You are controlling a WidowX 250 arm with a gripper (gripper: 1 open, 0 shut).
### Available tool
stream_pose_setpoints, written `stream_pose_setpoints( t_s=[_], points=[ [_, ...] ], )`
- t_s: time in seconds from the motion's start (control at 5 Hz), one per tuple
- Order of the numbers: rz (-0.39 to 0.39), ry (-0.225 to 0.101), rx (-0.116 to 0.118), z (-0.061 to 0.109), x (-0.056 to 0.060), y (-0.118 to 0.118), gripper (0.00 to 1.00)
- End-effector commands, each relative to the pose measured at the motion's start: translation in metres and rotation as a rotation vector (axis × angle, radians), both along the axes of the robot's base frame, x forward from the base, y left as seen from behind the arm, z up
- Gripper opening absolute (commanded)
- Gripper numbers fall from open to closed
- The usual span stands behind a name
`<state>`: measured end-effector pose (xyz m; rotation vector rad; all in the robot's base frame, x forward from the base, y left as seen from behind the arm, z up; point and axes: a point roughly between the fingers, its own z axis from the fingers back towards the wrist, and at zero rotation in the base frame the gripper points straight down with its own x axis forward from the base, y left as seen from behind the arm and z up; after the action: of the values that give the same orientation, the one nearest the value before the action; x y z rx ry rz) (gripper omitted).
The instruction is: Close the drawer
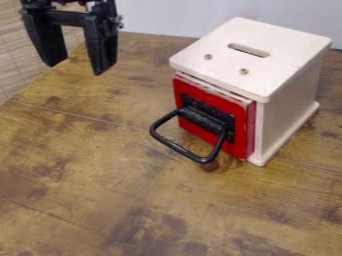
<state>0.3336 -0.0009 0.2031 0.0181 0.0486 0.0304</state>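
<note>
The red drawer sticks out a little from the front of the cream-white cube cabinet. Its black front plate carries a large black loop handle that sticks out forward above the wooden table. My gripper hangs at the upper left, well away from the drawer and above the table. Its two black fingers stand apart, open, with nothing between them.
The cabinet has a slot in its top. A woven mat or wall edge shows at the far left. The wooden tabletop extends in front of the drawer and to its left.
</note>
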Motion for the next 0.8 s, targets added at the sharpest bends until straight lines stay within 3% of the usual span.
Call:
stream_pose_setpoints(
  t_s=[0.0,0.6],
  points=[
    [-0.004,-0.045,0.011,0.0128,-0.0026,-0.0024,1.00],
    [-0.013,-0.046,-0.001,0.0143,-0.0080,-0.0103,1.00]
  ],
)
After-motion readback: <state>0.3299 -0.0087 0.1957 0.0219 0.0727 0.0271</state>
